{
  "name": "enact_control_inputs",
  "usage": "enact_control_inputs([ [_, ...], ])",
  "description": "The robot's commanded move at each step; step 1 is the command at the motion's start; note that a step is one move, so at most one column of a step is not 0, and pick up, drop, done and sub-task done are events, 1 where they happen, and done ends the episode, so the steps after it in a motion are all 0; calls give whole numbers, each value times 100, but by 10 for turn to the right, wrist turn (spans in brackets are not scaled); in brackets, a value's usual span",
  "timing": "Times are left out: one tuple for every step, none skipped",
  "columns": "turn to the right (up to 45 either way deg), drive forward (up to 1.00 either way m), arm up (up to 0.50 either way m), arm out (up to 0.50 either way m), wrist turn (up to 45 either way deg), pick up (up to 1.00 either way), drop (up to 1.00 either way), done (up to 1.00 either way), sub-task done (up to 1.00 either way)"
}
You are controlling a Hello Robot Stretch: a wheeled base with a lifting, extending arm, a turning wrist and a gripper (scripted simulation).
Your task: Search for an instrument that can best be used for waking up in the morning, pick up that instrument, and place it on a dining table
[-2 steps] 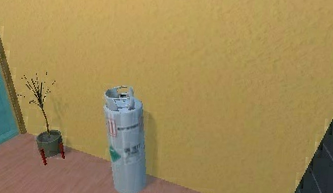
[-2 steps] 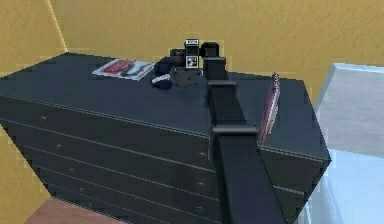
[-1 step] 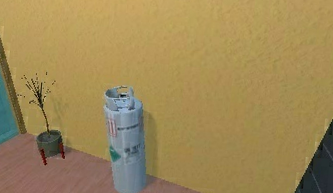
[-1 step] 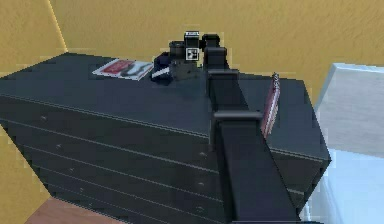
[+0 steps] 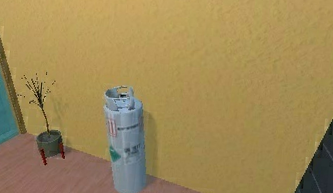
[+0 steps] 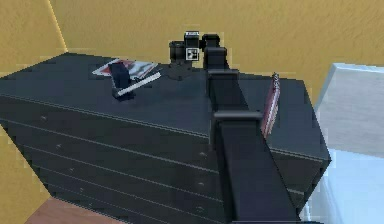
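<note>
Arm side view: end effector (image 6: 177, 52) by the back edge of the dark dresser (image 6: 70, 110) is murky, can't tell if it holds anything; yellow wall (image 6: 285, 30) behind.

No print can be read: the label on the grey cylinder (image 5: 125, 141) and the magazine (image 6: 125, 72) cover are blurs
</note>
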Motion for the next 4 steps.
enact_control_inputs([
  [0,0,0,0,-450,0,0,0,0],
  [0,0,0,0,-210,0,0,0,0],
  [0,0,0,-40,0,0,0,0,0],
  [-450,0,0,0,0,0,0,0,0],
])
